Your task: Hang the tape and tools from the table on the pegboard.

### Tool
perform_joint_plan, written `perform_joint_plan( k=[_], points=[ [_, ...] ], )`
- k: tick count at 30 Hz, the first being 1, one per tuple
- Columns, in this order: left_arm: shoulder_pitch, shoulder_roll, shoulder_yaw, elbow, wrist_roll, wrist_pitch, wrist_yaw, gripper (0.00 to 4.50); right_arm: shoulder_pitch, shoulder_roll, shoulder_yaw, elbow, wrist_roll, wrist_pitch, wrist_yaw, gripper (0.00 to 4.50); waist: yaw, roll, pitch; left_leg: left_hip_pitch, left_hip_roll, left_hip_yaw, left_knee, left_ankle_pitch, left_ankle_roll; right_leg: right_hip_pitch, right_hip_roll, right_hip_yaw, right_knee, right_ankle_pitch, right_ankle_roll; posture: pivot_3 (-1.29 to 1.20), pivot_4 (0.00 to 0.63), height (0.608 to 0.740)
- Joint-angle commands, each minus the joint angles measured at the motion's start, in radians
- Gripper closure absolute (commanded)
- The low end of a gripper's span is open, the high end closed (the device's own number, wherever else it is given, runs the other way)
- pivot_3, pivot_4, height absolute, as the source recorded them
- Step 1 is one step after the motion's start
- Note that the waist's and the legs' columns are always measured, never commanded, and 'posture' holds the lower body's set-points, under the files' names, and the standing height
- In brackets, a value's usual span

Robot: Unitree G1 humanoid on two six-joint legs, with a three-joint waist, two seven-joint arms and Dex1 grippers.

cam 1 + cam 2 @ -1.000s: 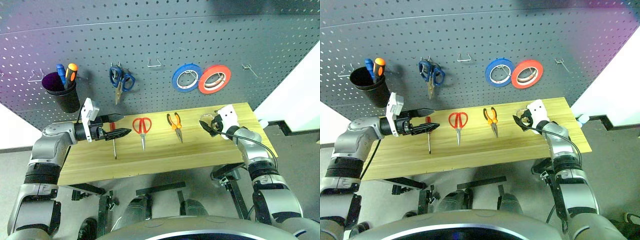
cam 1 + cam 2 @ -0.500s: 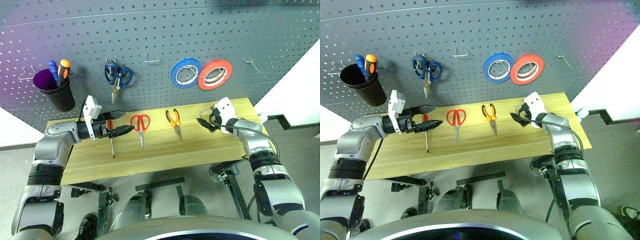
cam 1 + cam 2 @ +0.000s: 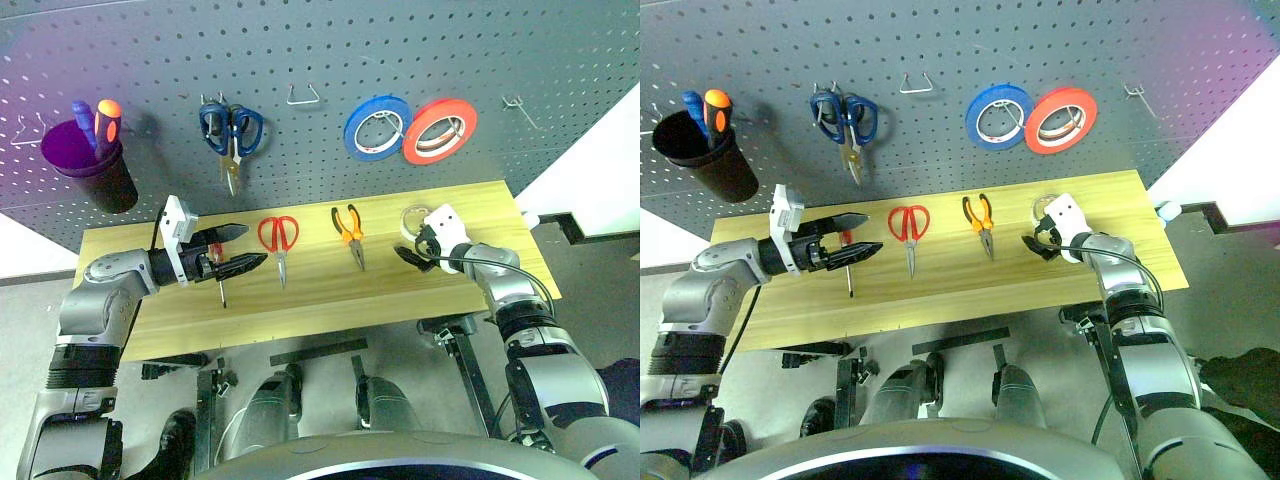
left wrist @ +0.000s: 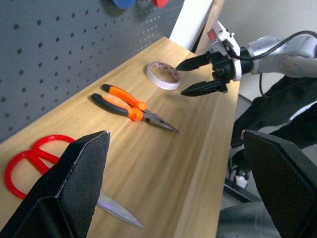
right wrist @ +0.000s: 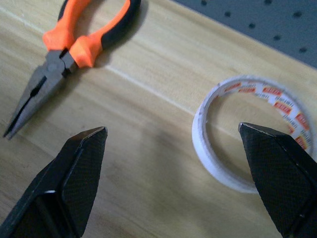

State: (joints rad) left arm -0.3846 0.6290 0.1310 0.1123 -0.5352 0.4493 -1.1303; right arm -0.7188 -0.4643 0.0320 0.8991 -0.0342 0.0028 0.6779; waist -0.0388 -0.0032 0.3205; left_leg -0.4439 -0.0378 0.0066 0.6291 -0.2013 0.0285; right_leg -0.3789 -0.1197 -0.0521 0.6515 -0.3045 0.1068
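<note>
The white tape [image 3: 415, 215] lies flat near the right end of the wooden table [image 3: 320, 295]. My right gripper [image 3: 408, 246] hangs open just in front of the tape [image 5: 212, 154], tilted down at it and touching nothing. Further left lie the orange-and-black pliers [image 3: 349, 228], the red-handled scissors [image 3: 279, 238] and the slim screwdriver [image 3: 222, 284]. Above the screwdriver my left gripper [image 3: 252, 246] is held level and open, empty, pointing right along the table. The grey pegboard [image 3: 300, 40] rises behind the table.
On the pegboard hang a black cup [image 3: 88, 170] with two screwdrivers, blue scissors [image 3: 231, 130], a blue roll [image 3: 378, 126] and a red-orange roll [image 3: 440, 130]. Bare wire hooks [image 3: 303, 95] [image 3: 520, 108] stick out between and beside them. The table's front edge is near both arms.
The whole picture has shifted as the camera tilted down. My right gripper has tipped a little further down toward the tape. Both grippers stay open; the tools have not moved.
</note>
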Motion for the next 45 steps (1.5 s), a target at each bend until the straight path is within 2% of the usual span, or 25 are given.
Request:
perform_joint_plan(
  k=[1,18,36,45],
  points=[
    [0.008,0.018,0.030,-0.035,-0.024,0.011,0.005,0.03,-0.032,-0.006,-0.009,0.021,0.004,0.005,0.003,0.00,0.000,0.000,0.006,0.000,0.000,0.000,0.000,0.000,0.000,0.000,0.000,0.000,0.000,0.000,0.000,0.00,0.359,0.740],
    [-0.002,0.015,0.053,-0.039,-0.050,0.031,0.035,0.03,-0.174,0.010,-0.023,0.236,0.008,0.042,-0.012,0.00,0.001,-0.002,0.045,-0.002,0.000,0.000,-0.001,0.004,-0.007,-0.002,0.000,-0.003,0.000,0.000,0.000,0.02,0.388,0.740],
    [-0.044,-0.014,0.084,-0.021,-0.052,-0.040,0.102,0.03,-0.207,0.027,-0.012,0.313,-0.016,0.064,-0.064,0.00,0.004,-0.007,0.050,-0.009,0.000,0.001,-0.001,0.004,-0.008,-0.009,0.001,-0.004,0.001,0.000,0.001,0.02,0.396,0.740],
    [0.004,0.024,0.045,-0.194,-0.114,0.035,0.030,0.03,-0.201,0.041,-0.008,0.305,-0.018,0.076,-0.042,0.00,0.003,-0.009,0.051,-0.009,0.000,0.001,-0.001,0.004,-0.008,-0.009,0.001,-0.004,0.001,0.000,0.001,0.02,0.404,0.740]
  ],
)
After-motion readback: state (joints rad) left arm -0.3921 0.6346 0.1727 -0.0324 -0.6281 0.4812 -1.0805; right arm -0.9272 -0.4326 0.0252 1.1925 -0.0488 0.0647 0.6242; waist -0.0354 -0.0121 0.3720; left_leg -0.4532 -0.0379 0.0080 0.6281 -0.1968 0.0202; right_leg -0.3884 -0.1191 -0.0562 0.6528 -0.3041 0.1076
